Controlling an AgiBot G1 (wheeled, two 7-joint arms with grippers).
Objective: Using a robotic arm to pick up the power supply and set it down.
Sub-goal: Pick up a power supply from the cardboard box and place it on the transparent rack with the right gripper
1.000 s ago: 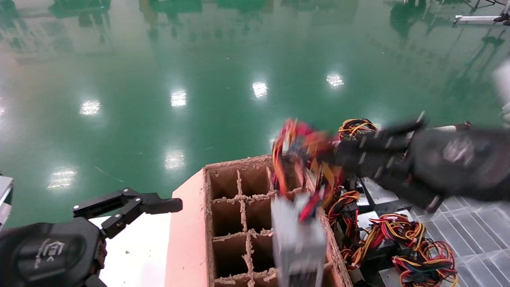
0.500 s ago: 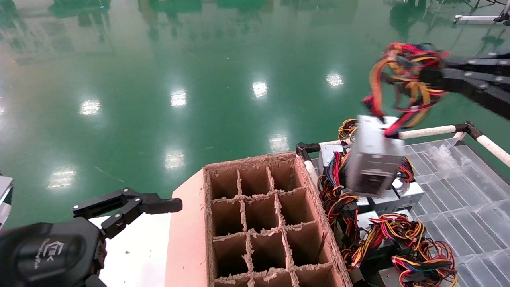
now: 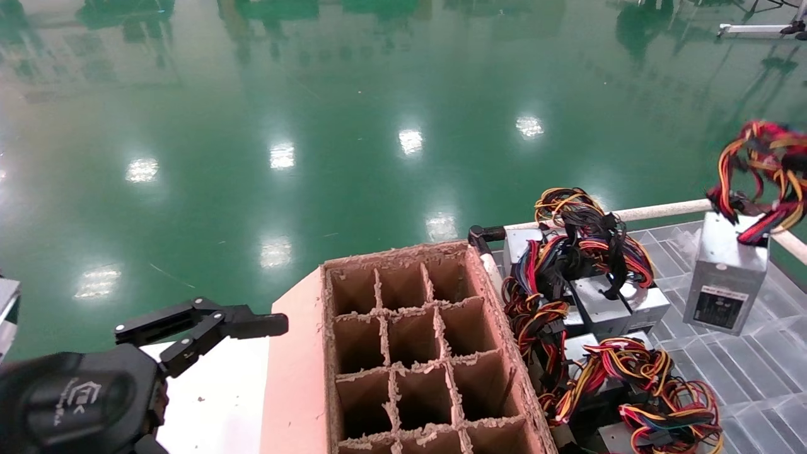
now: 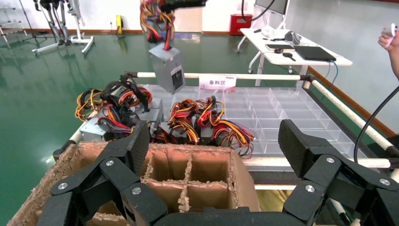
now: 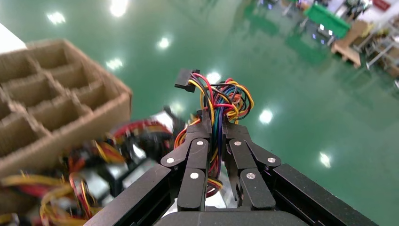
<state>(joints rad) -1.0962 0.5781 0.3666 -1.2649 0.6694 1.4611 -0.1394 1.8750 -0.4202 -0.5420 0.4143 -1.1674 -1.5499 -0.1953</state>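
A grey metal power supply [image 3: 725,277] hangs by its coloured wire bundle [image 3: 766,167] at the far right, over the clear tray [image 3: 756,372]. Whether its lower edge touches the tray I cannot tell. In the right wrist view my right gripper [image 5: 216,123] is shut on that wire bundle [image 5: 221,101]. The left wrist view shows the same power supply [image 4: 167,68] dangling beyond the wire pile. My left gripper [image 3: 202,323] is parked at the lower left beside the cardboard box, open and holding nothing [image 4: 214,141].
A cardboard box [image 3: 296,378] with divider cells stands in front of me. Right of it lie several more power supplies with tangled wires [image 3: 605,302]. A white rail [image 3: 662,210] borders the tray. A green floor lies beyond.
The right arm carried the power supply from above the box's right cells up and rightwards, then slightly down to the far right over the tray. The left arm stayed still.
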